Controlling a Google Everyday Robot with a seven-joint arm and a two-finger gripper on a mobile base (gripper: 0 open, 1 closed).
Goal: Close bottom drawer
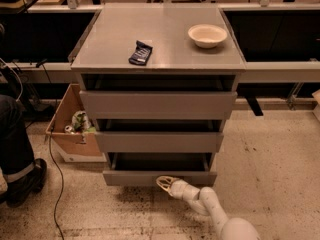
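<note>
The bottom drawer (150, 177) is the lowest, slimmest grey front of the cabinet and stands pulled out a little, its dark tray interior (160, 162) showing above the front. My gripper (165, 182), cream-coloured at the end of the white arm (210, 206), is right at the lower edge of that front, just right of its middle, touching or almost touching it. The two drawers above it are also slightly open.
On the cabinet top (165, 39) lie a dark snack bag (140, 53) and a white bowl (207, 35). A cardboard box (70, 126) with trash stands left of the cabinet. A person's leg and shoe (17, 164) and a cable (55, 184) are at the far left.
</note>
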